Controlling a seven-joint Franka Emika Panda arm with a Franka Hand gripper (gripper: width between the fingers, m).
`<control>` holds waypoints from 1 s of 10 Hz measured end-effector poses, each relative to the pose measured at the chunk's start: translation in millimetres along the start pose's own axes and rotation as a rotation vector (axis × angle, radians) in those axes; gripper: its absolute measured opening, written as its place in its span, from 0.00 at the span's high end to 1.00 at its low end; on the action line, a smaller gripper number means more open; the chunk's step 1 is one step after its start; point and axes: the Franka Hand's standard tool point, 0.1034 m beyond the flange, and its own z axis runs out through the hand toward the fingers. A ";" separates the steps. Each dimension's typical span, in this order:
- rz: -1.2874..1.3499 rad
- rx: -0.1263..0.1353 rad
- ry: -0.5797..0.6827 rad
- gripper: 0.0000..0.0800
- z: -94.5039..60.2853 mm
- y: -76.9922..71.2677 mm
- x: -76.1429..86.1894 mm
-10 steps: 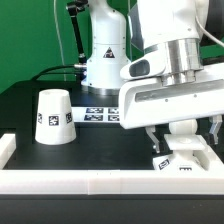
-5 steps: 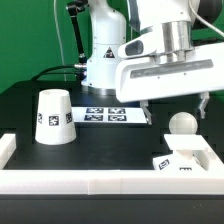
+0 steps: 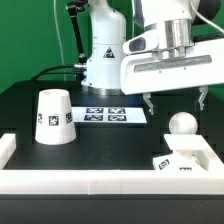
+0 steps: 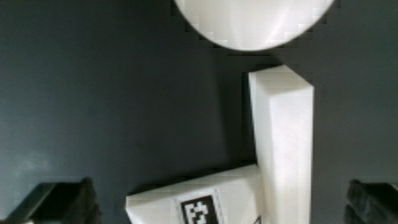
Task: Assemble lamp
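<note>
The ball-shaped bulb (image 3: 181,124) stands just above and behind the blocky tagged base (image 3: 186,158) in the front corner at the exterior view's right; its neck is hidden. My gripper (image 3: 177,100) hangs open and empty a little above the bulb, one finger on each side. The cone shade (image 3: 54,116) stands apart at the exterior view's left, narrow end up. In the wrist view the bulb (image 4: 249,20), the base (image 4: 205,205) and my open gripper (image 4: 214,202) show, with dark fingertips (image 4: 54,200) at both edges.
White border rails (image 3: 100,181) run along the front and side edges of the black table; one shows in the wrist view (image 4: 285,130) beside the base. The marker board (image 3: 110,115) lies flat in the middle, before the arm's white pedestal (image 3: 102,65).
My gripper was low over the base, in front of the bulb, a second ago. It has moved back and up, still open, leaving the bulb standing behind the base.
</note>
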 end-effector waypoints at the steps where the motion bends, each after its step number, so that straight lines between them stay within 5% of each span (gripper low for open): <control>1: -0.002 -0.002 -0.018 0.13 0.8 0.5 -1.7; 4: 0.017 -0.012 -0.143 0.13 4.8 -14.0 -19.7; 9: 0.028 -0.030 -0.500 0.13 1.6 -8.4 -25.8; 10: 0.099 -0.051 -0.588 0.13 0.5 -12.0 -28.1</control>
